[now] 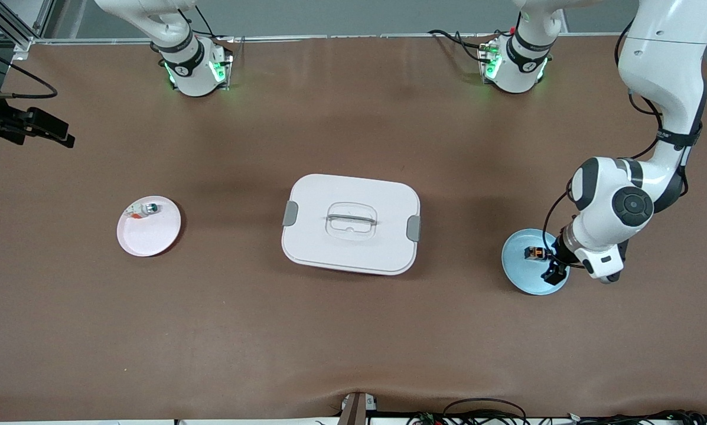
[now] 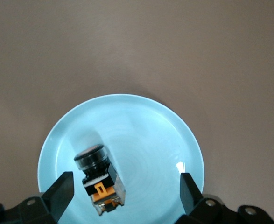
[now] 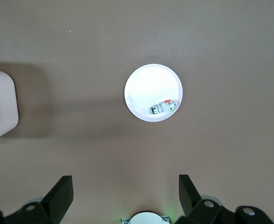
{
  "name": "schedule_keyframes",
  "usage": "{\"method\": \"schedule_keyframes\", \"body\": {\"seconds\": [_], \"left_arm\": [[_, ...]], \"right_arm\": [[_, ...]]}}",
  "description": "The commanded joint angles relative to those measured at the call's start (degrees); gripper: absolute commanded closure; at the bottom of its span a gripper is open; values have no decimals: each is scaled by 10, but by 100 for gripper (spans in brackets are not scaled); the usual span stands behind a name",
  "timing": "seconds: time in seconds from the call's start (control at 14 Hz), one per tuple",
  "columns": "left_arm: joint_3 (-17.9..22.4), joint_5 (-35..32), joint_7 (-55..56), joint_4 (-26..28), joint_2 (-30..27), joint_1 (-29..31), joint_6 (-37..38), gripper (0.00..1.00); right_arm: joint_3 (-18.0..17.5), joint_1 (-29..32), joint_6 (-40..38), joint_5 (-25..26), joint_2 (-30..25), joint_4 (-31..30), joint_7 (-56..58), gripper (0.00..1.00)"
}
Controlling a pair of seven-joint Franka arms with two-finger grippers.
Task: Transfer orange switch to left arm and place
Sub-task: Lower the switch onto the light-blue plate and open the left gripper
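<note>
I see the brown table (image 1: 353, 330) filling my front view, with both arm bases along its twelve o'clock edge. The left arm (image 1: 663, 118) is the biggest thing moving: it folds down from its base and drops its wrist over the end of the table on its own side, at about four o'clock from the centre. The right arm (image 1: 170, 35) waits high up, most of it out of my front view.

The box (image 1: 351, 224) sits shut in the middle of the table, grey clips at both short sides, handle recessed in the lid. The pink plate (image 1: 149, 226) lies at nine o'clock from it, toward the right arm's end, and the blue plate (image 1: 534, 261) at three o'clock, toward the left arm's end.

The left gripper (image 2: 125, 186) hovers just over the blue plate with its jaws spread wide, one finger on either side of the orange switch (image 2: 99, 179), touching nothing. The right gripper (image 3: 125, 193) hangs high over the pink plate's end of the table, jaws spread too.

The orange switch lies on its side on the blue plate. A small white-and-green part (image 1: 146, 209) rests at the pink plate's twelve o'clock rim.
</note>
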State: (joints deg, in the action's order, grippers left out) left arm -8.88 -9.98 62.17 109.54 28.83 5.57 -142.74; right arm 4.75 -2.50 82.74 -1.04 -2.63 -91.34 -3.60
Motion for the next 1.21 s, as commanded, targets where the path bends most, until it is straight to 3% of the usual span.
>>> {"method": "schedule_keyframes", "body": {"seconds": [0.0,0.36,0.64,1.14], "left_arm": [[-1,-8,-173,8,-14,1,9,0],[-2,-8,-414,5,-16,0,8,0],[-2,-8,-545,4,-18,2,7,0],[-2,-8,-561,5,-45,8,9,0]], "right_arm": [[3,-5,11,-5,-18,-19,-26,0],[3,-4,40,-5,-46,-54,-25,0],[1,-4,36,-5,-50,-53,-25,0],[0,-9,36,-5,-65,-46,-23,0]]}}
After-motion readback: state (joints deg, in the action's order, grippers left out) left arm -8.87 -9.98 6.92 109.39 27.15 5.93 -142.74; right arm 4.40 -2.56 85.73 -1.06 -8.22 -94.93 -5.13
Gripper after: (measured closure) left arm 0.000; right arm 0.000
